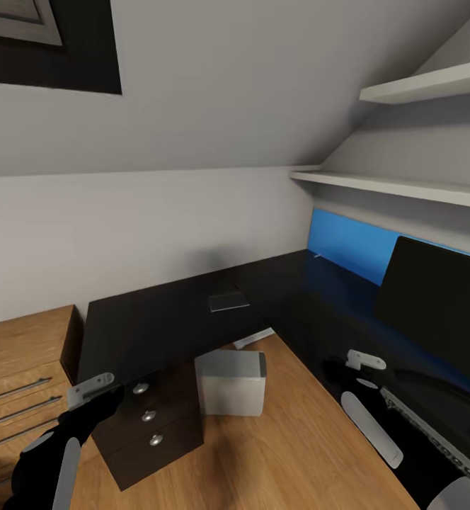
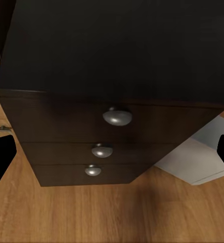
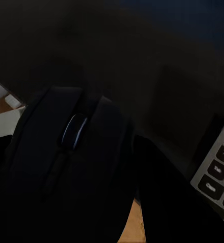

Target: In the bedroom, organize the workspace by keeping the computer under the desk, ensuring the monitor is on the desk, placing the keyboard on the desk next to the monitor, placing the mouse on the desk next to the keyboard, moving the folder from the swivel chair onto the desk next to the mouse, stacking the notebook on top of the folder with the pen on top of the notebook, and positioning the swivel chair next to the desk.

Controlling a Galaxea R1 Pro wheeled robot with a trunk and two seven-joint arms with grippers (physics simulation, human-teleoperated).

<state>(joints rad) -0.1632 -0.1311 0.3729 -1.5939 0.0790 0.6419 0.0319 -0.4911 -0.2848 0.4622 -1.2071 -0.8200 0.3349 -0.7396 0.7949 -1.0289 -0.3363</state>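
- In the right wrist view the mouse [image 3: 71,147] sits right between the dark fingers of the right gripper [image 3: 74,167], which flank it on both sides; we judge the jaws to be grasping it, just over the desk [image 1: 164,319].
- The left gripper [image 2: 112,157] has its jaws released and spread wide, with nothing between them, facing the drawers [image 2: 112,147] with round knobs.
- In the head view the right gripper [image 1: 359,372] hangs above the black desk, near the keyboard [image 1: 440,439] at the lower right; keys also show at the edge of the right wrist view.
- The monitor [image 1: 440,312] stands on the desk behind the keyboard, and the computer [image 1: 231,382] sits on the wooden floor [image 1: 277,453] beside the drawers, partly under the desk.
- A flat thin item [image 1: 228,301] lies on the far desk; we cannot tell what it is.
- To do this step well, we should lower the mouse flat onto a bare part of the desk just beside the keyboard, then let go gently so it does not slide.
- The key lettering is too blurred to read; no brands show.
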